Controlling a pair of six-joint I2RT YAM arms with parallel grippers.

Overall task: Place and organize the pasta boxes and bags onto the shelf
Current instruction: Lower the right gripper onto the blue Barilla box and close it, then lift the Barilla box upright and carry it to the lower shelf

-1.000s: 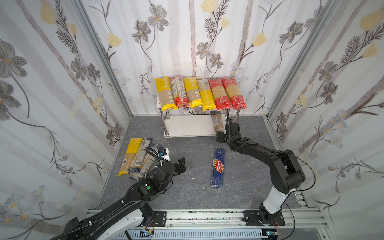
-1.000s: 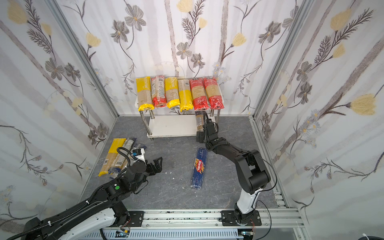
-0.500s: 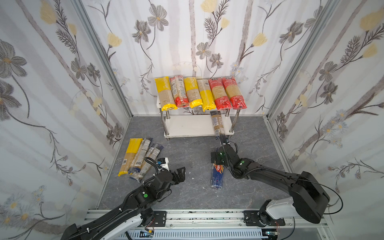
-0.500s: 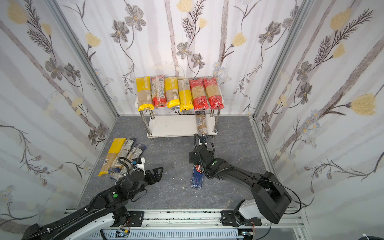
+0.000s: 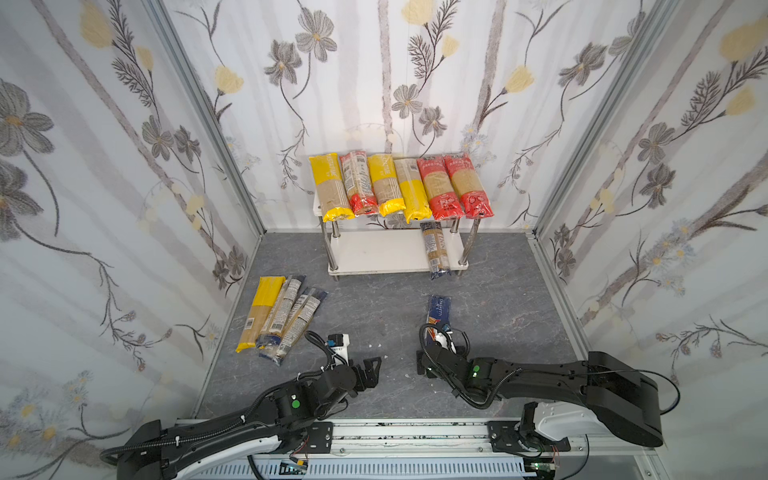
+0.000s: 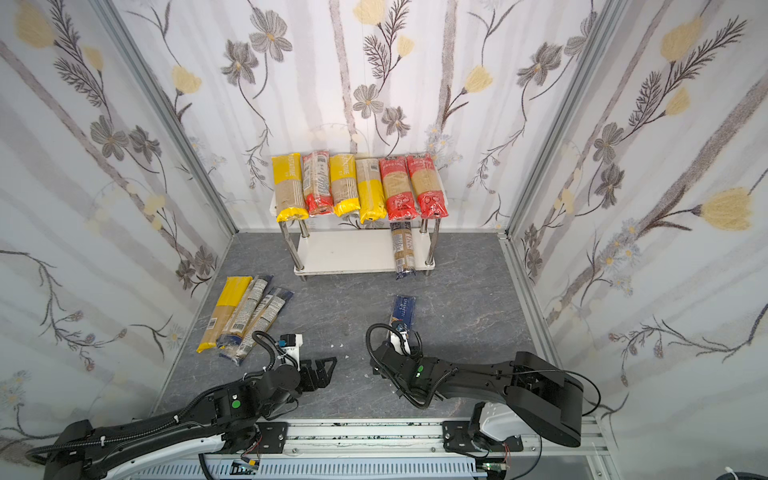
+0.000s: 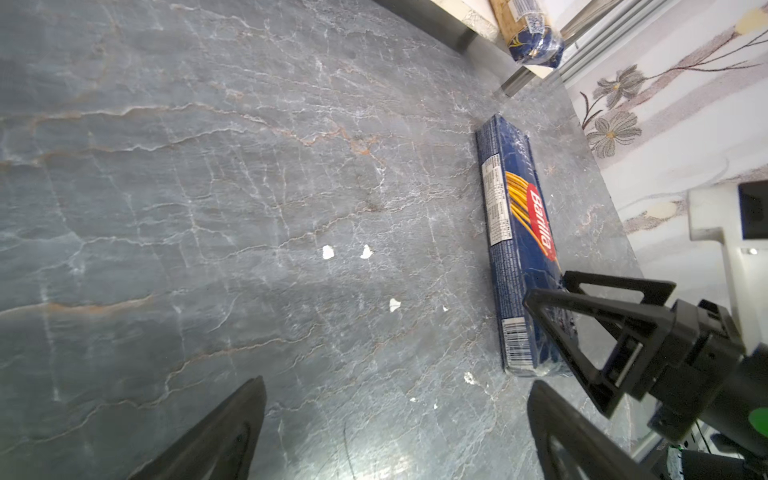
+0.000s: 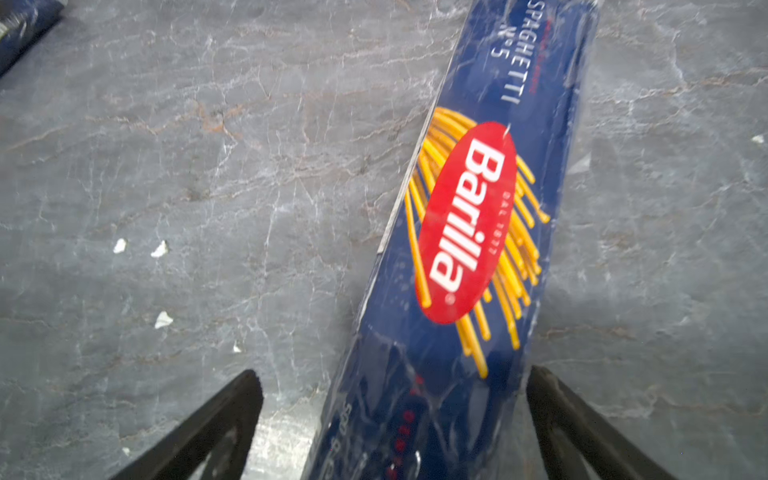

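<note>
While bags [image 5: 409, 187] line shelf [image 5: 374, 253], crumbs [image 7: 328, 252] (white) dot floor [image 5: 374, 316].

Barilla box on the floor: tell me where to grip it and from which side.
Grip the Barilla box across its narrow width, near the red logo at mid-length, coming straight down from above. It lies flat on the grey floor, long and slim, so probably only its two long sides offer a pinch. The open right end effector is lined up over it.

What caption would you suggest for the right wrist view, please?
Open right gripper poised over the Barilla box on the grey table.
</note>
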